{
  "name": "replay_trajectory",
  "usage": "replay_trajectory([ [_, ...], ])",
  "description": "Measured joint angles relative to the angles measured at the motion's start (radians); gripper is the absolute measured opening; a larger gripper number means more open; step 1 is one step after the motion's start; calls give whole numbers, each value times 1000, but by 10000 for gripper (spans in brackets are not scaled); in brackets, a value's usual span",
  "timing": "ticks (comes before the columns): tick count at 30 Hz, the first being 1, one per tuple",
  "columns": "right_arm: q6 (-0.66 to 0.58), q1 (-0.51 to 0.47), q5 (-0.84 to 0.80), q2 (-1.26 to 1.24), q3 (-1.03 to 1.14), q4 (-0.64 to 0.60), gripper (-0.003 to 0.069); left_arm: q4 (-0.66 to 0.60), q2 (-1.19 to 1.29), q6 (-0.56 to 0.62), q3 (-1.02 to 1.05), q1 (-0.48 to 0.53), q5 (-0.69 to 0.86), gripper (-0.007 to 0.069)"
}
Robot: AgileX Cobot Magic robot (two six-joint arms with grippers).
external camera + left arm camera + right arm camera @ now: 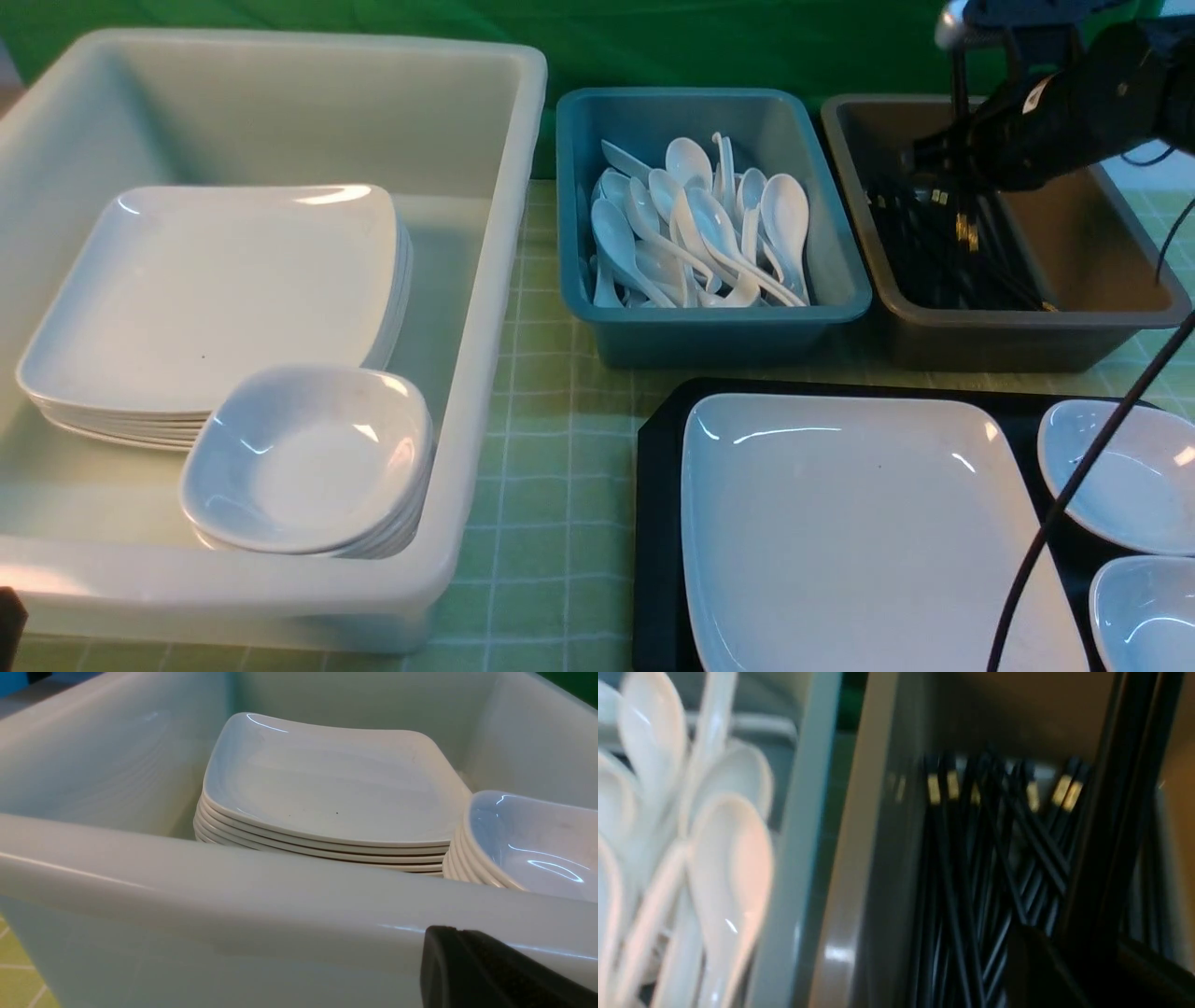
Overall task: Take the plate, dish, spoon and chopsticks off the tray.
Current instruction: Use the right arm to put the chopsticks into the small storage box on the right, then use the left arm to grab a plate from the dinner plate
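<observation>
- Now the right gripper (934, 154) hangs over chopsticks (943, 252) in the brown bin (1027, 331); its jaws are nearly shut, most likely on chopsticks.
- Left gripper (490, 970) closed, near the white tub (233, 882).
- Plate (859, 532) lies on the tray (658, 523).

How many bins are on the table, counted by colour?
Big white plastic tub: 1
Teal plastic bin: 1
Grey-brown plastic bin: 1
Total: 3

Bare surface (560, 523) runs down centre frame between the white bin (485, 308) left and tray (658, 523) lower right; right arm (1074, 112) crowds the brown bin (1008, 341), upper right.
</observation>
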State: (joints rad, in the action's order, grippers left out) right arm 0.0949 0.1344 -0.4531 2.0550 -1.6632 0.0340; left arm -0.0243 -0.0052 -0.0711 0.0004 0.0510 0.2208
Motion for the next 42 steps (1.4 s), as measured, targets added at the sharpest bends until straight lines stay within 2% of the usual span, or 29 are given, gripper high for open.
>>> replay_trajectory([
  [4, 23, -7, -2, 42, 0, 0, 165, 0, 0, 0, 0, 0, 0, -4],
  [7, 28, -7, -15, 45, -5, 0, 230, 0, 0, 0, 0, 0, -1, -4],
  [10, 35, -7, -70, 26, -31, -1, 325, 0, 0, 0, 0, 0, -1, -4],
  [13, 30, -7, -154, -1, -69, 0, 358, 0, 0, 0, 0, 0, -1, -4],
  [15, 5, -7, -234, -27, -101, 0, 347, 0, 0, 0, 0, 0, -1, -4],
  [17, -55, -7, -381, -80, -149, 0, 270, 0, 0, 0, 0, 0, -1, -4],
  [20, -131, -7, -590, -173, -203, 1, 74, 0, 0, 0, 0, 0, -1, -4],
  [23, -152, -7, -708, -272, -206, 0, 18, 0, 0, 0, 0, 0, -2, -4],
  [30, -161, -7, -748, -596, -21, -7, 3, 0, 0, 0, 0, 0, -2, -4],
  [35, -162, -7, -745, -902, 256, -26, 6, 0, 0, 0, 0, 0, -2, -4],
  [39, -162, -7, -622, -1165, 487, -27, 10, 0, 0, 0, 0, 0, -1, -4],
  [40, -162, -7, -605, -1165, 499, -27, 10, 0, 0, 0, 0, 0, -1, -4],
  [42, -162, -7, -502, -1331, 634, -34, 10, 0, 0, 0, 0, 0, -1, -4],
])
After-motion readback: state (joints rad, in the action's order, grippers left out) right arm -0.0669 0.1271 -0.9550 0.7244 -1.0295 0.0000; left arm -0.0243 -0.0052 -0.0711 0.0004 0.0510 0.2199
